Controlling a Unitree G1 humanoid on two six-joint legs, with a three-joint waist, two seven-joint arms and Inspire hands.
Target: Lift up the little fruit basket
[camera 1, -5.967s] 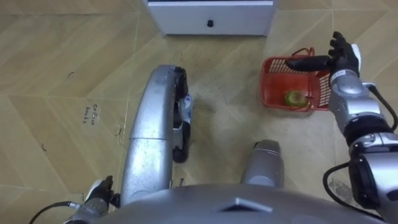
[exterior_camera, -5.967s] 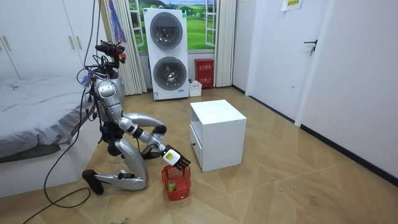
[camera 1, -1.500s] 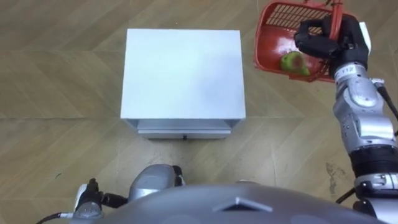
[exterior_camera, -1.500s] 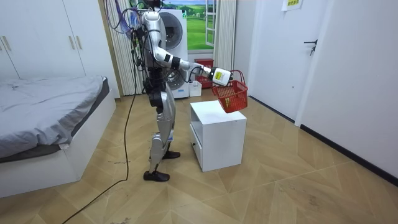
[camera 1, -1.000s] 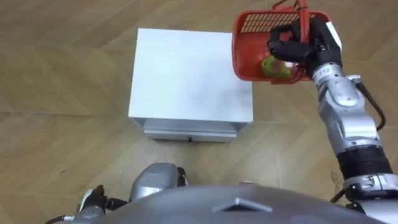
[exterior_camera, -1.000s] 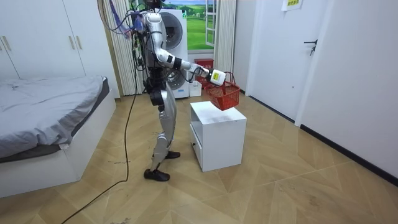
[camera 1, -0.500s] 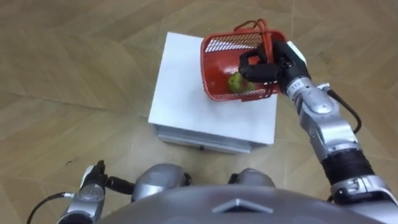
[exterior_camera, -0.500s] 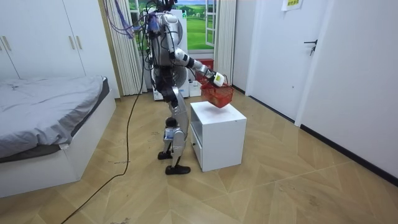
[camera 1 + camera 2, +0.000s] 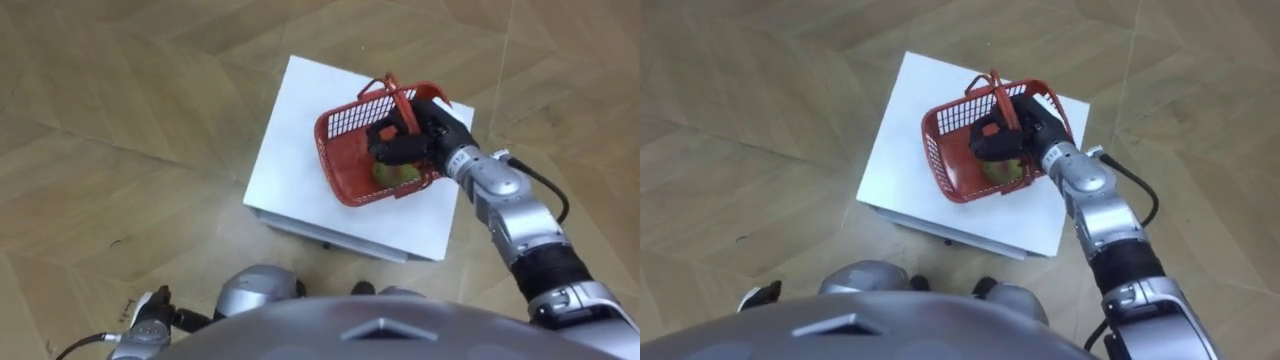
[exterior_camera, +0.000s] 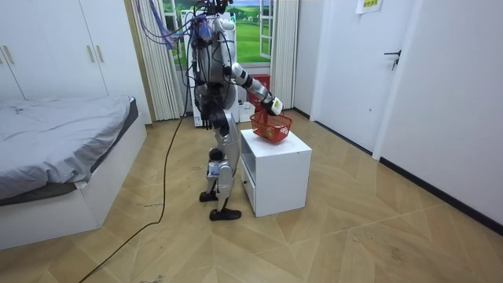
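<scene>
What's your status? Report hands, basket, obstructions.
Right hand shut on basket handle; basket tilted over white cabinet, green fruit inside. Left hand low at side. Nothing in the way.

spotted a small white cabinet [image 9: 290, 150] parked on the wood floor [image 9: 120, 120], red basket [image 9: 345, 122] tilted over its top, couldn't tell if touching.

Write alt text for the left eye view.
The right hand grips the handle of a tilted red basket holding a green fruit, over a white cabinet on wooden floor. The left hand hangs at lower left.
</scene>
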